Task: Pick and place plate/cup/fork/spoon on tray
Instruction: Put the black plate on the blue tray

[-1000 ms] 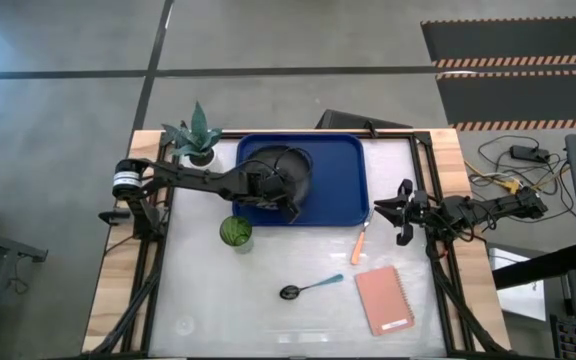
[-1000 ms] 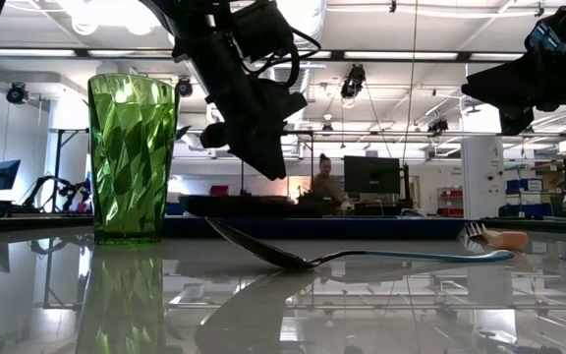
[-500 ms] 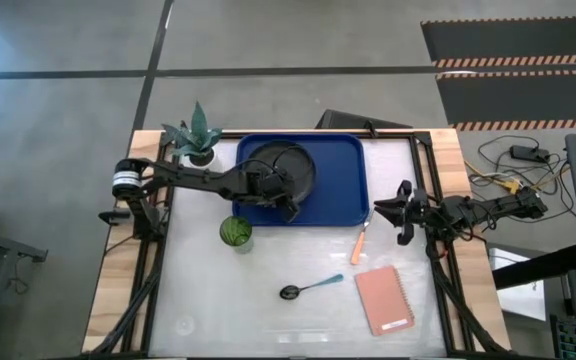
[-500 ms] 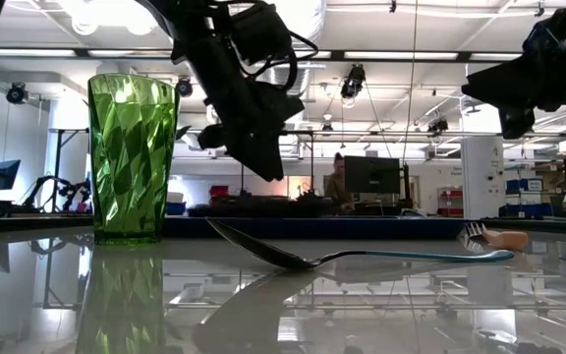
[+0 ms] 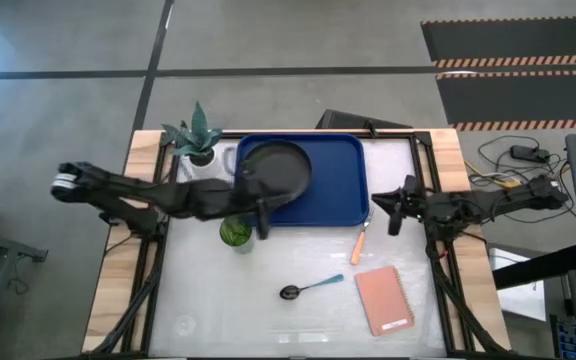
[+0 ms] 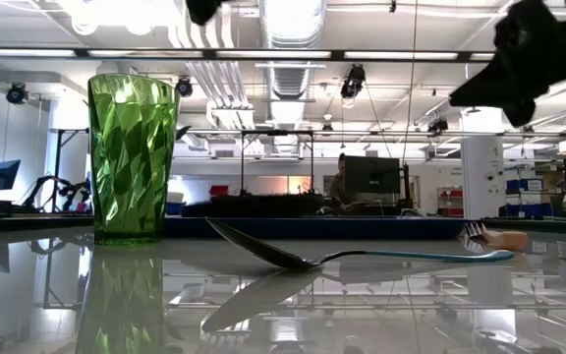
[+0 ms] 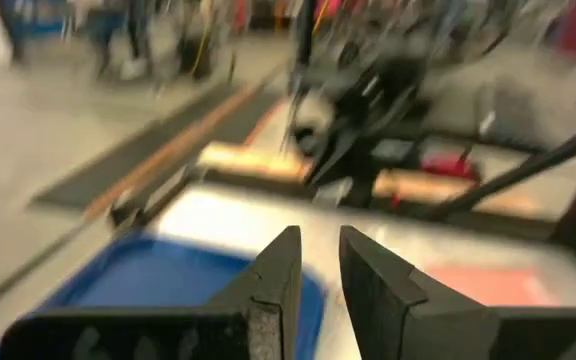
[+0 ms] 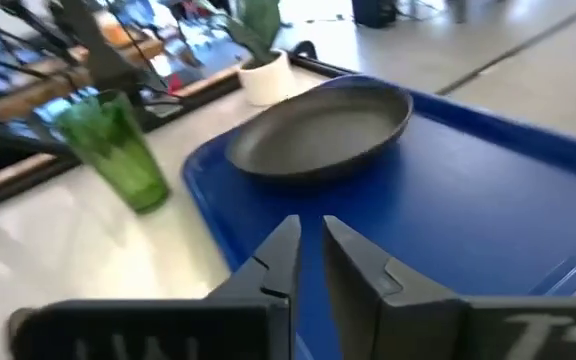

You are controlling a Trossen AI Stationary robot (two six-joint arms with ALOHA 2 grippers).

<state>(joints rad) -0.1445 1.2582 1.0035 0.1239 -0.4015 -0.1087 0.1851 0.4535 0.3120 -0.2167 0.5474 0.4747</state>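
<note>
The black plate [image 5: 273,168] lies flat in the left part of the blue tray [image 5: 340,190]; it also shows in the right wrist view [image 8: 323,130]. The green cup [image 5: 234,232] stands on the table just before the tray's near left corner. The orange-handled fork [image 5: 359,244] lies by the tray's near right corner. The blue-handled spoon [image 5: 308,288] lies nearer the front. My left gripper [image 5: 264,218] hovers over the tray's near edge beside the cup, fingers close together [image 7: 320,250], empty. My right gripper [image 5: 392,206] is right of the tray, fingers close together [image 8: 311,235], empty.
A white pot with a green plant [image 5: 196,142] stands at the far left corner. A pink notebook [image 5: 384,300] lies at the near right. In the low view the cup [image 6: 133,157], spoon [image 6: 352,258] and fork [image 6: 494,237] stand in a row across the table.
The plate, first held tilted over the tray, has come to lie flat in it. My left gripper has drawn back from the plate toward the near left, beside the cup, and risen out of the low view. My right gripper has shifted slightly toward the tray.
</note>
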